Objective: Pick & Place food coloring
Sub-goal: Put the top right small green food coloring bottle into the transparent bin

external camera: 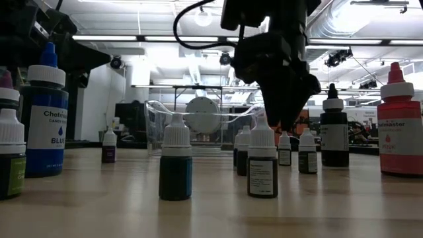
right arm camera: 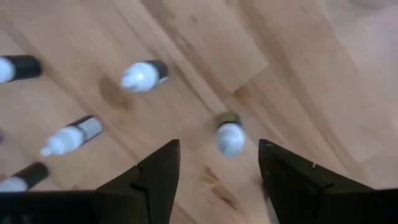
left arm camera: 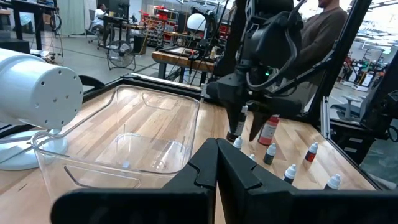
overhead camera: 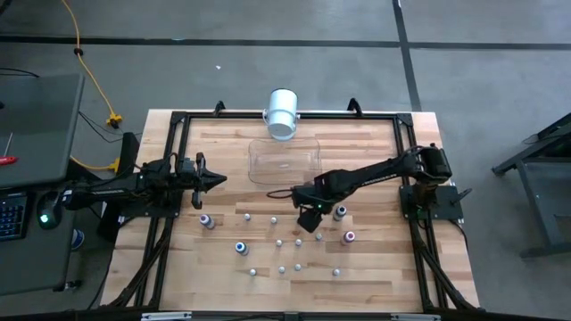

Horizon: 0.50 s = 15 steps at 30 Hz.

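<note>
Several tiny food coloring bottles stand upright on the wooden table (overhead camera: 375, 152), most whitish, such as one near the front (overhead camera: 282, 268). Bigger ones show purple (overhead camera: 206, 220), blue (overhead camera: 241, 248) and pink (overhead camera: 350, 236). My right gripper (overhead camera: 310, 221) points down over the middle of the group, open. One small white-capped bottle (right arm camera: 229, 135) stands below and between its fingers (right arm camera: 163, 168), apart from them. My left gripper (overhead camera: 219, 179) is shut and empty at the table's left, level above the table.
A clear plastic tub (overhead camera: 284, 160) sits behind the bottles at the table's middle far side. A big white cylinder (overhead camera: 282, 113) stands at the far edge. Other small bottles (right arm camera: 144, 74) stand close around my right gripper. A person (left arm camera: 323, 25) stands beyond the table.
</note>
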Motion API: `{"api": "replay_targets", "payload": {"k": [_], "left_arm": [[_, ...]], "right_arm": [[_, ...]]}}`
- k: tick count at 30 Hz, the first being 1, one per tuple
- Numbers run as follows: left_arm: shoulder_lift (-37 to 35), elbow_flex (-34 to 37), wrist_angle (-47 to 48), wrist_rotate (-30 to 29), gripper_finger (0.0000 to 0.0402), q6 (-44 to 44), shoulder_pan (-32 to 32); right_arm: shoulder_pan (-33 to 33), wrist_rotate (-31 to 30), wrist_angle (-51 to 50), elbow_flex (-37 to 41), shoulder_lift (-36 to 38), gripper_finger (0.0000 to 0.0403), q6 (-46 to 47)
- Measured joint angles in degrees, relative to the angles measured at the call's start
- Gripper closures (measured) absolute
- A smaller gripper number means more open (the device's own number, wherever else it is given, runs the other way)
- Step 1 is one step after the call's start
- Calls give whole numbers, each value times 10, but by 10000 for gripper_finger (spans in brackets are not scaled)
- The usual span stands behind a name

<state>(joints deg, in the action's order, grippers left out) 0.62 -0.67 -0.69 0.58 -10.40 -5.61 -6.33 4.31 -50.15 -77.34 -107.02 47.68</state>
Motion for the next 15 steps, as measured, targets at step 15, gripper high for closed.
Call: {"api": "replay_targets", "payload": {"k": [15], "left_arm": [[0,0,0,0,401,0,0]], "right_arm": [[4,3,20,34,0,196,13]]}}
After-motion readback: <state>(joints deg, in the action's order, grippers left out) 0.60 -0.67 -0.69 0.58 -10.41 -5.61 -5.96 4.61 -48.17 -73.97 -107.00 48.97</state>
